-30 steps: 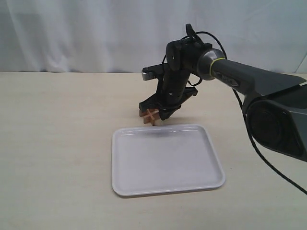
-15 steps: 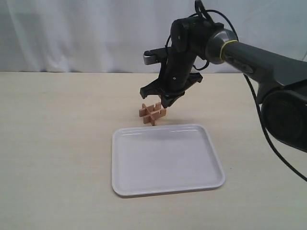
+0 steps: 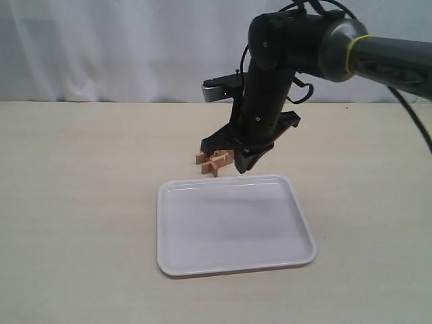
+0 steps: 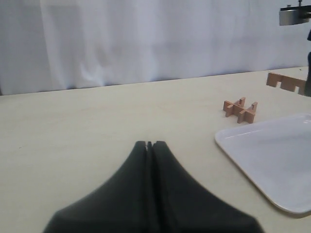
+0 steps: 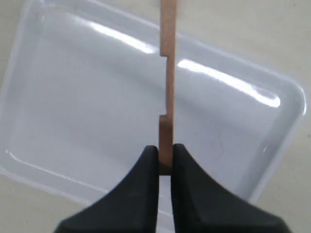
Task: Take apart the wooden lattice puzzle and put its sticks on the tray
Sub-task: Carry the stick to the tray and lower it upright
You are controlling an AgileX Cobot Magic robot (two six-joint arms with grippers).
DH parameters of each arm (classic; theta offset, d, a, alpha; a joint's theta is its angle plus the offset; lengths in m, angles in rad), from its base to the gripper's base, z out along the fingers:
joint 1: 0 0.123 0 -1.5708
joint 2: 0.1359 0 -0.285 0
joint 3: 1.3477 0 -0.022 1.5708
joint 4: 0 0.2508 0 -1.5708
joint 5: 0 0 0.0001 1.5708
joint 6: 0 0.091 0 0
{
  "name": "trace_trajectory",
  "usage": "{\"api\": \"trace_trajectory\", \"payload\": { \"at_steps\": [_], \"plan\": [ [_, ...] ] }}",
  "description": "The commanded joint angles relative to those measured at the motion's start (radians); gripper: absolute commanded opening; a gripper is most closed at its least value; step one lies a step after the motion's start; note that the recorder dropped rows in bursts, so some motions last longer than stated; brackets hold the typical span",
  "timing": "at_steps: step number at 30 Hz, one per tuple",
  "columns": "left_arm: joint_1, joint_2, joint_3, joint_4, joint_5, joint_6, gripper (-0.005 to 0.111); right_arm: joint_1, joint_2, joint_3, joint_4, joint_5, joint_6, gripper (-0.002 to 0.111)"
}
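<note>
My right gripper [image 5: 165, 150] is shut on one end of a notched reddish-brown stick [image 5: 166, 73] and holds it above the white tray [image 5: 73, 97]. In the exterior view the right gripper [image 3: 233, 154] hangs over the tray's [image 3: 229, 229] far rim, and its body hides most of the stick. The rest of the wooden lattice puzzle [image 3: 213, 163] sits on the table just behind the tray. The left wrist view shows the puzzle [image 4: 240, 109], the held stick [image 4: 286, 81] in the air and the tray [image 4: 272, 155]. My left gripper [image 4: 149, 144] is shut on nothing, high over the table.
The beige table [image 3: 81, 202] runs to a white curtain [image 3: 101, 47] at the back. The dark right arm [image 3: 378, 54] reaches in from the upper right. The left arm is out of the exterior view.
The right gripper rose from the puzzle with one stick, then swung toward the tray's far edge. The remaining lattice stayed on the table.
</note>
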Motion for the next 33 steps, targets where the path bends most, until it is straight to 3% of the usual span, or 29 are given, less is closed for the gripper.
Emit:
{"api": "trace_trajectory", "payload": {
  "at_steps": [1,8,13,22,33],
  "plan": [
    [-0.001,0.0,0.002,-0.001,-0.011,-0.003,0.0,0.001,-0.135,0.212,-0.016,-0.086,0.005,0.004],
    [-0.001,0.0,0.002,-0.001,-0.011,-0.003,0.0,0.001,-0.236,0.521,-0.016,-0.369,0.087,0.004],
    [-0.001,0.0,0.002,-0.001,-0.011,-0.003,0.0,-0.003,-0.206,0.636,-0.024,-0.529,0.095,0.004],
    [-0.001,0.0,0.002,-0.001,-0.011,-0.003,0.0,-0.08,-0.12,0.644,-0.032,-0.562,0.127,0.004],
    [-0.001,0.0,0.002,-0.001,-0.011,-0.003,0.0,-0.084,-0.117,0.644,-0.075,-0.66,0.169,0.004]
  ]
}}
